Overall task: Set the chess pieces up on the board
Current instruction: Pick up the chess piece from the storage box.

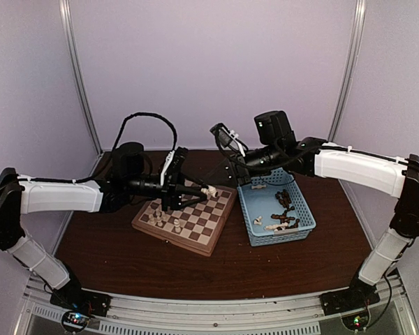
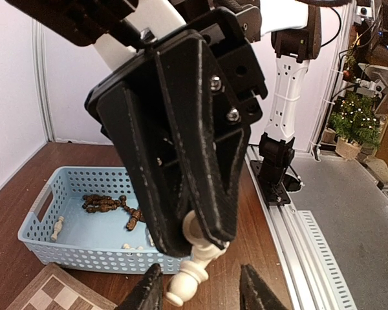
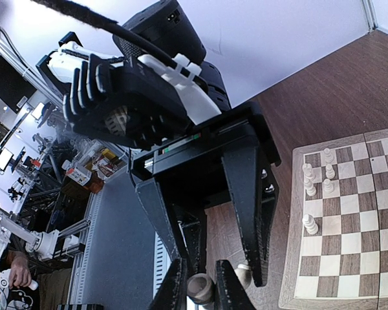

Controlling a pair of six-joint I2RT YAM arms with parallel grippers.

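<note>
Your right pincer (image 2: 197, 244) is clamped on a cream-white turned chess piece (image 2: 187, 278). Your left pincer (image 2: 202, 294) is partly open, one finger on either side of that piece and clear of it. The piece is held above the far right edge of the checkered wooden board (image 1: 195, 230), near the light-blue perforated basket (image 1: 304, 209) on the dark brown worktop (image 1: 126, 258).

Robotics lab, enclosed test cell.
Lavender enclosure walls (image 1: 209, 70) w/ alu rail (image 1: 216, 317) at 6 o'clock. Right wrist view, outside the cell: cluttered benches (image 3: 84, 168) at 9 o'clock, another robot arm (image 3: 26, 242) and a person (image 3: 6, 290) approx. 8 o'clock.
</note>
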